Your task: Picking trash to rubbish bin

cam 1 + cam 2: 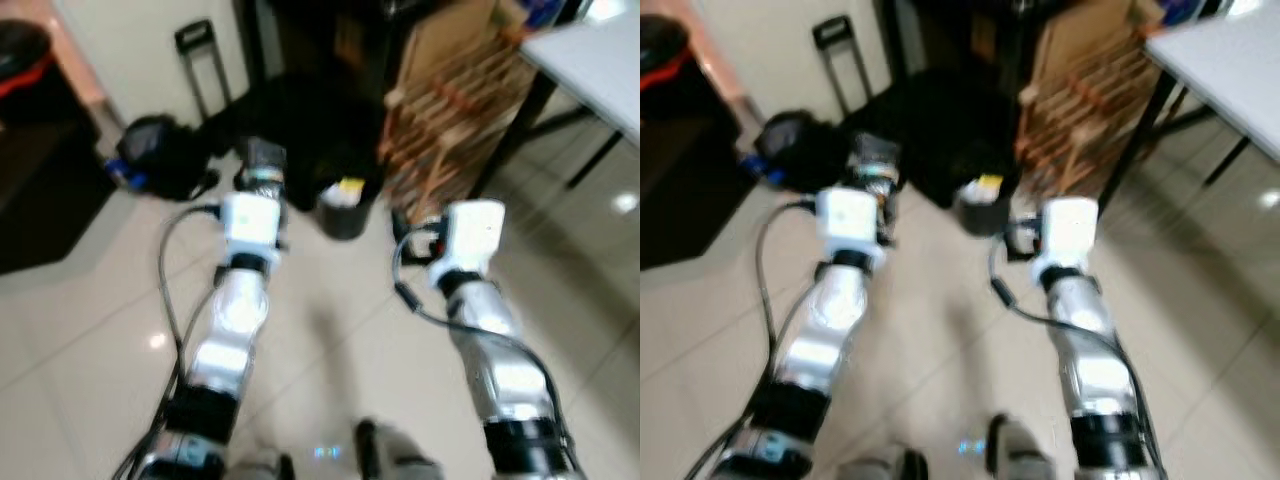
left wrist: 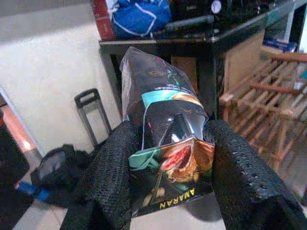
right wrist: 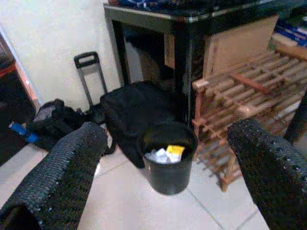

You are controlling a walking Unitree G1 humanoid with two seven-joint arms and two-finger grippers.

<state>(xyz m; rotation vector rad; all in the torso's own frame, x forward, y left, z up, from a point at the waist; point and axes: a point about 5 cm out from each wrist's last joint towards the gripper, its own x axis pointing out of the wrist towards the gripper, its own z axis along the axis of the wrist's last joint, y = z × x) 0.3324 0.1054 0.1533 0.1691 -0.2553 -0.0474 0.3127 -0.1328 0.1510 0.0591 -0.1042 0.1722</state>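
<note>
Scene: head cam looks down over both silver arms at a pale tiled floor (image 1: 90, 330); pic is blurred.
Left gripper (image 2: 168, 158): raised in front of the robot, clamped on a snack packet (image 2: 165, 139); one black finger (image 2: 112, 179) each side, both touching the foil.
Snack packet: shiny foil, dark w/ teal and orange bands and a food photo; crumpled, standing roughly upright btwn the fingers. In the head cam it shows as a small dark lump at the arm's tip (image 1: 262, 160).
Writing: "AMARAN" in yellow caps along the packet's lower edge, seen upside down in the left wrist cam. Other small print too blurred to read.
Right gripper (image 3: 168, 158): spread wide, nothing btwn its fingers (image 3: 72, 163); held out over the floor, facing the bin.
Rubbish bin (image 3: 168, 160): small black round bin on the floor ahead, btwn the two arms in the head cam (image 1: 345, 205); white and yellow scraps (image 3: 165, 153) already inside.
Around bin: black bag (image 3: 134, 112) just behind it, wooden slatted rack (image 3: 240, 96) just beside it on the robot's right, under a black table (image 3: 187, 19).
Further left: luggage trolley handle (image 3: 88, 72) against a cream wall; dark backpack (image 1: 160, 155) on the floor w/ a blue item (image 3: 21, 132) beside it.
Far right: white tabletop (image 1: 595, 60) on dark legs.
</note>
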